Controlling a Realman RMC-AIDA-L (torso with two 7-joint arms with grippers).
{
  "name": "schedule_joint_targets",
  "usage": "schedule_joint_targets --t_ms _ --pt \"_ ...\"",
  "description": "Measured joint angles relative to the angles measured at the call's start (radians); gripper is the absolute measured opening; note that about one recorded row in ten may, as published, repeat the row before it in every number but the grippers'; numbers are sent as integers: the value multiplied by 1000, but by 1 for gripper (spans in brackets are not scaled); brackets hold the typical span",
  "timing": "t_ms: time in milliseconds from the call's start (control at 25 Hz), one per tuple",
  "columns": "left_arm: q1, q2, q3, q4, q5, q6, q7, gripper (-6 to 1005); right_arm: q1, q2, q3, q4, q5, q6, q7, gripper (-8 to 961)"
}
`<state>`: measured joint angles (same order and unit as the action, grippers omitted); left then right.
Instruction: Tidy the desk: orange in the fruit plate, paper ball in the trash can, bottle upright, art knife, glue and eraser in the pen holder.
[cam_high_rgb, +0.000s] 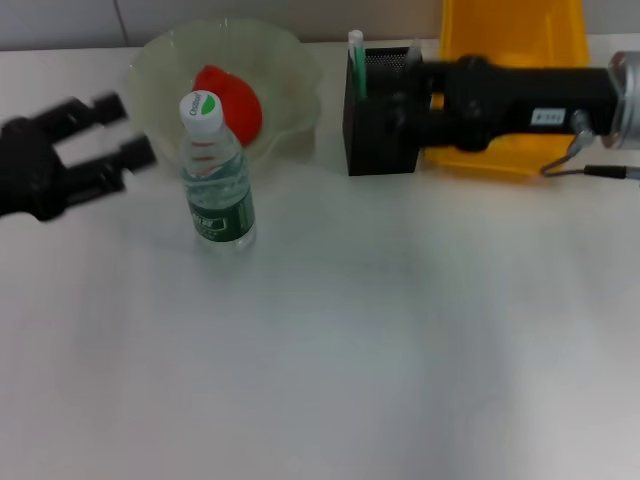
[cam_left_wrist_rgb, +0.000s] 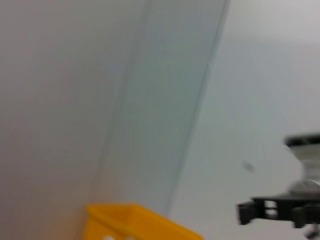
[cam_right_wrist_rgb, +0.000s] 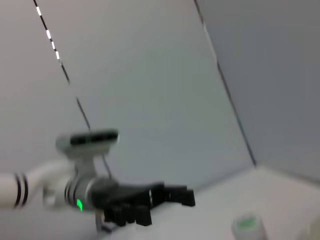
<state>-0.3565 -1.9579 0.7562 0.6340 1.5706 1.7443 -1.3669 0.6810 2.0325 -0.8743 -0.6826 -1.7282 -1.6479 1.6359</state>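
In the upper left of the head view, the fruit plate (cam_high_rgb: 290, 70), a pale green translucent bowl with a wavy rim, holds the orange (cam_high_rgb: 235, 100), red-orange and partly hidden behind the bottle (cam_high_rgb: 216, 180). At upper centre the pen holder (cam_high_rgb: 372, 140), a black mesh cup, has the mint green art knife (cam_high_rgb: 355, 62) standing upright in its left corner; whether the glue or eraser are inside cannot be told. Just to its right, at the top edge, sits the yellow trash can (cam_high_rgb: 510, 40), its contents hidden. The bottle stands upright on the desk (cam_high_rgb: 330, 350) directly in front of the bowl, clear with a dark green label and a white-green cap. The left gripper (cam_high_rgb: 125, 130) hovers at the left edge, fingers spread apart and holding nothing, near the bottle but apart from it. The right gripper (cam_high_rgb: 405, 85) reaches from the right over the pen holder; its jaws cannot be made out. The desk is plain white, with a pale grey wall behind.
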Motion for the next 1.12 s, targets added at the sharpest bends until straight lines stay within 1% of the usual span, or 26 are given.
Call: schedule_joint_targets --t_ms 40,80,160,200,240,360,520,720,1120 --pt "0 0 0 0 0 0 0 756 7 -1 0 -6 -30 -2 20 698" --pt "-17 2 0 1 44 10 -14 765 13 -2 0 -9 -51 -6 36 698" --pt "-17 2 0 1 44 10 -14 783 23 -3 0 -18 -84 -31 67 698" --pt "-58 3 0 2 138 23 -30 792 23 -3 0 -18 -84 -31 67 698" --pt "-77 4 -3 2 178 24 -39 792 23 -3 0 -26 -90 -37 79 698" --pt "-120 5 -4 3 223 15 -47 792 17 -4 0 -39 -97 -42 98 698" --pt "-147 3 -1 6 243 12 -47 792 16 -5 0 -35 -102 -46 101 698" --pt "-173 -8 -4 9 271 10 -44 792 17 -1 0 -33 -113 -53 97 698" --pt "-165 -12 -18 7 267 -6 -38 792 23 -1 1 -29 -114 -43 98 698"
